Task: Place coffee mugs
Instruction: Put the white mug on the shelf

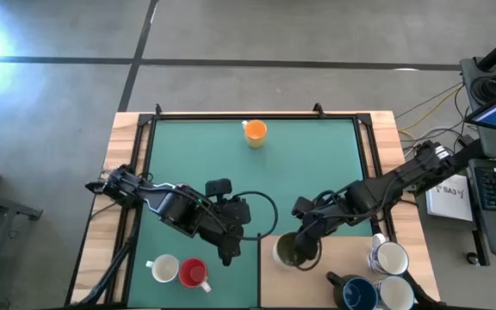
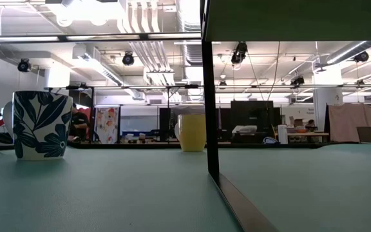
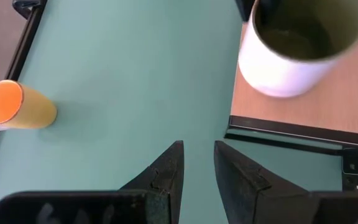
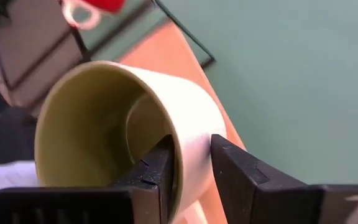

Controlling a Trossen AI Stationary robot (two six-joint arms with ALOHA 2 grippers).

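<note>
Mugs noted left to right in the high view: a white mug (image 1: 163,269) and red mug (image 1: 194,273) at lower left, an orange mug (image 1: 254,133) at upper centre, the olive-lined mug (image 1: 294,251) at lower centre held above bare wood. Left gripper (image 1: 229,251) hangs just beside the divider, fingers narrowly parted, empty. Right gripper (image 4: 190,168) is clamped over the olive-lined mug's wall, one finger inside. That mug is already lifted, to the right of the black divider rail (image 1: 258,271). Three more mugs (image 1: 384,277) crowd the lower right.
</note>
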